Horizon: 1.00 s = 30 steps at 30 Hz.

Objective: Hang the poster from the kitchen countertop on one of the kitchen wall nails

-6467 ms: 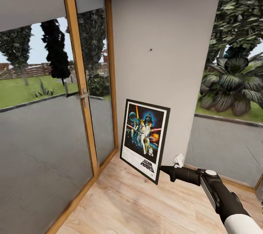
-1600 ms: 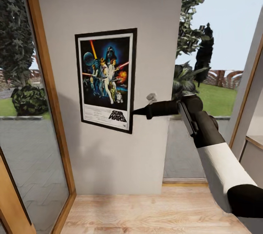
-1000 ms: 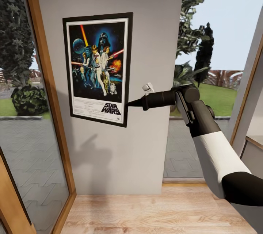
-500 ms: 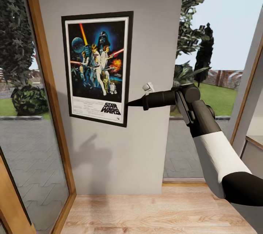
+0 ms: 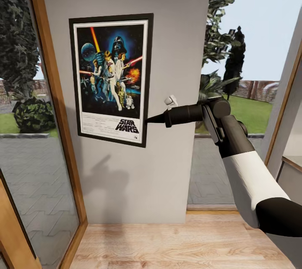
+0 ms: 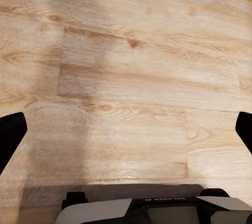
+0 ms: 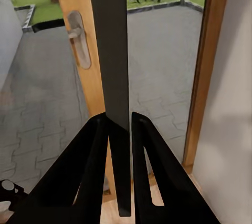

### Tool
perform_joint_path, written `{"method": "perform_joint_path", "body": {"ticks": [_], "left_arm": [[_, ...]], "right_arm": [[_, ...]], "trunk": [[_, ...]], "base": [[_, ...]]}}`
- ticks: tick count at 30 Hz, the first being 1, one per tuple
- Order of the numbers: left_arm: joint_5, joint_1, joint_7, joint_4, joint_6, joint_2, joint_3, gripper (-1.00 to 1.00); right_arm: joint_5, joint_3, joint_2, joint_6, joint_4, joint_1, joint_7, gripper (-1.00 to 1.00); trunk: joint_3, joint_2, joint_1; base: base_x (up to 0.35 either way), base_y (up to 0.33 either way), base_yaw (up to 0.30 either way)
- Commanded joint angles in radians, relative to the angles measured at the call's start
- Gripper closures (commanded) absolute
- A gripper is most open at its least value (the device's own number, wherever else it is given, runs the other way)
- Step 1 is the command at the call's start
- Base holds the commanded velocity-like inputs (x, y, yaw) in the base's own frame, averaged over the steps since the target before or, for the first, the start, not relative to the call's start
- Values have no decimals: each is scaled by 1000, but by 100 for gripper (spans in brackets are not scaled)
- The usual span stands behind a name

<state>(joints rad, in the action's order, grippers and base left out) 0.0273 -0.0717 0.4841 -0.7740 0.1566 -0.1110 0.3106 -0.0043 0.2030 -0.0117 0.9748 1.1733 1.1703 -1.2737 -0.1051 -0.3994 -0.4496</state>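
The poster, Star Wars art in a thin black frame, is held upright in front of the light-grey wall panel, slightly tilted. My right gripper is shut on its right edge near the lower corner. In the right wrist view the frame is edge-on, a dark strip pinched between the two black fingers. No wall nail is visible on the bare wall; any behind the poster is hidden. The kitchen countertop is out of view. My left gripper is open above the wooden floor, holding nothing.
Wood-framed glass panels flank the wall on the left, and a window opens on the right. A door handle is seen past the poster's edge. Light wooden floor lies below the wall.
Since 1.6 s ago my right arm has lifted the poster up the wall and to the left. Over the last half second it has only edged slightly left.
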Motion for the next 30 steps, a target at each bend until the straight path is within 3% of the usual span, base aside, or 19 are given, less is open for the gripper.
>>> {"method": "perform_joint_path", "body": {"ticks": [1,30], "left_arm": [[3,0,5,-2,9,1,3,-100],[2,0,5,-2,11,1,5,-100]], "right_arm": [[-2,1,-1,10,0,0,-3,100],[-2,-1,-3,13,-52,19,-4,100]], "trunk": [[0,-1,0],[0,-1,0]], "base": [[0,0,0],[0,0,0]]}}
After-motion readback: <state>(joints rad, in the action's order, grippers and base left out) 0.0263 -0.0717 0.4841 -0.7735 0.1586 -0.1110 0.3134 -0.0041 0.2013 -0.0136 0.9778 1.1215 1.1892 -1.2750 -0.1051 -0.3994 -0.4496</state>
